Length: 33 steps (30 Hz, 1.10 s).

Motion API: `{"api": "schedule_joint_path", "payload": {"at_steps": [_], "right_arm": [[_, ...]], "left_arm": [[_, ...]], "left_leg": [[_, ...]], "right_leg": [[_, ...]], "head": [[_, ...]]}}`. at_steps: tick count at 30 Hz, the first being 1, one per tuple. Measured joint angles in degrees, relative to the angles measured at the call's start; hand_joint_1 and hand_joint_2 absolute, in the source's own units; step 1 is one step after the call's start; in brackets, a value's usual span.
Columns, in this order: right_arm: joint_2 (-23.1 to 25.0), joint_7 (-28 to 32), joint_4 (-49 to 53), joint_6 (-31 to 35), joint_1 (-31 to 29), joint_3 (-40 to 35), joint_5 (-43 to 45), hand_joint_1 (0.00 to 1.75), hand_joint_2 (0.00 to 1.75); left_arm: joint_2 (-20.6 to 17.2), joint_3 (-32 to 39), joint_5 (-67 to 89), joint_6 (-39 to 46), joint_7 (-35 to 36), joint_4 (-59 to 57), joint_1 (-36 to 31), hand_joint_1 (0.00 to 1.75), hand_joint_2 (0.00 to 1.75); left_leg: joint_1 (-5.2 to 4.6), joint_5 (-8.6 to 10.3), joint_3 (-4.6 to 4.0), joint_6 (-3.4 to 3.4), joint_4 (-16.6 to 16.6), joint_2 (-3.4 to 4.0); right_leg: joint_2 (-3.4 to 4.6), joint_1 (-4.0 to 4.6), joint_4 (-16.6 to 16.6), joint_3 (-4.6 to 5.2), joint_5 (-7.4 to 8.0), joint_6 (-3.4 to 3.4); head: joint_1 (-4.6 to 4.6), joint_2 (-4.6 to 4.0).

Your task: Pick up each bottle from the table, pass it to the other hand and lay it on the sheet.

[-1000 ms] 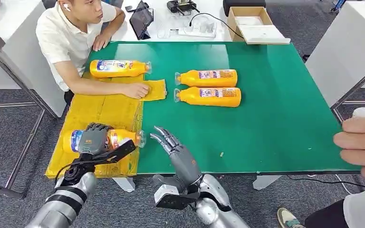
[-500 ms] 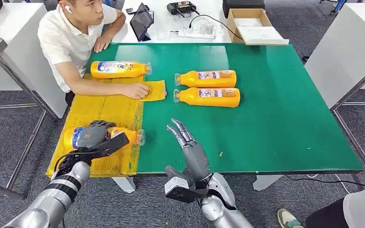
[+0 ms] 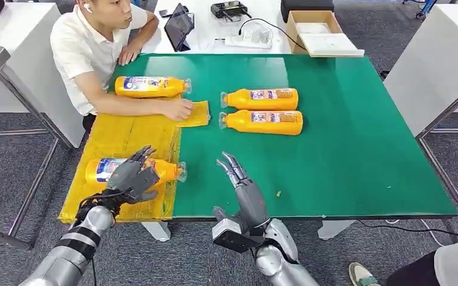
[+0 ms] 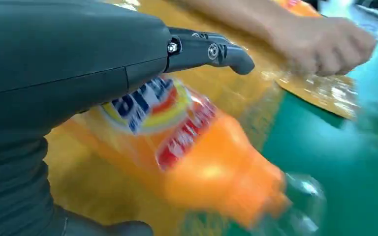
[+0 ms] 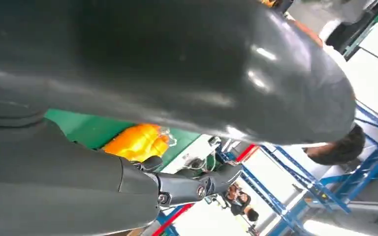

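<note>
An orange bottle (image 3: 136, 169) lies on its side on the yellow sheet (image 3: 128, 136) at the green table (image 3: 346, 149) edge. The left hand (image 3: 132, 177) hovers over it, fingers spread, released. The right hand (image 3: 243, 183) stands empty, fingers extended.

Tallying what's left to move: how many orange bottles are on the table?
4. Two on the yellow sheet: near bottle under the left hand, far bottle by the person's arm. Two side by side on the green mat.
</note>
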<state>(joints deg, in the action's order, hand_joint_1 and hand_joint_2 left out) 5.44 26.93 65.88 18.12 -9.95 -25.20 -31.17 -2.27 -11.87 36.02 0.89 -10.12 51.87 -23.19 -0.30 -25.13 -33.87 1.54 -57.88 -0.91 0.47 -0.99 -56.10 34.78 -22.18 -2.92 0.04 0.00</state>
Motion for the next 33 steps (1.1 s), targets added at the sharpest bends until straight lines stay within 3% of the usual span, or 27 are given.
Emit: {"api": "schedule_joint_path", "payload": {"at_steps": [5,10,22,23,29,33], "right_arm": [[0.02,1.01,-1.03,0.88,0.54,0.57,0.68,0.0,0.0],[-0.07,1.95,-1.07,2.64,2.25,1.31,0.98,0.0,0.0],[-0.26,2.16,-1.07,2.71,3.17,1.97,1.27,0.0,0.0],[-0.28,2.16,-1.07,2.79,3.2,1.97,1.25,0.0,1.75],[-0.83,1.18,-0.9,7.63,4.02,3.41,-1.42,0.0,1.75],[-1.84,-1.23,-0.9,12.36,4.37,4.77,-6.61,0.0,1.75]], "left_arm": [[-0.81,-0.39,-10.41,-0.56,-5.05,9.82,6.51,0.0,1.75],[2.45,0.35,-36.49,-1.75,-6.32,24.92,14.11,0.0,1.75],[3.45,0.2,-39.51,-0.94,-5.61,37.15,18.59,0.0,1.75],[3.47,0.2,-40.04,-1.0,-6.06,37.34,18.67,0.0,1.75],[5.33,0.2,-57.57,-2.84,-5.92,43.43,22.16,0.0,1.75],[6.01,-0.02,-58.92,-1.52,-7.02,47.45,24.68,0.0,1.75]], "left_leg": [[0.0,-0.01,-0.14,-0.01,0.0,0.05],[0.0,-0.03,-0.41,0.01,-0.01,0.02],[0.03,-0.02,-0.41,0.0,-0.01,0.03],[0.03,-0.02,-0.41,0.0,0.0,0.03],[0.0,-0.04,-0.45,0.01,-0.01,0.03],[-0.02,-0.08,-0.49,0.04,-0.01,0.02]], "right_leg": [[0.02,0.01,0.0,0.23,0.0,0.0],[0.01,0.0,0.02,0.41,-0.01,0.0],[0.01,0.03,0.02,0.45,-0.01,0.0],[0.01,0.03,0.02,0.45,-0.01,0.0],[0.01,0.0,0.04,0.46,-0.02,-0.01],[0.01,-0.01,0.09,0.48,-0.03,-0.03]], "head": [[-0.04,0.0],[0.0,0.0],[0.0,-0.02],[0.0,0.0],[-0.02,0.0],[0.0,0.0]]}}
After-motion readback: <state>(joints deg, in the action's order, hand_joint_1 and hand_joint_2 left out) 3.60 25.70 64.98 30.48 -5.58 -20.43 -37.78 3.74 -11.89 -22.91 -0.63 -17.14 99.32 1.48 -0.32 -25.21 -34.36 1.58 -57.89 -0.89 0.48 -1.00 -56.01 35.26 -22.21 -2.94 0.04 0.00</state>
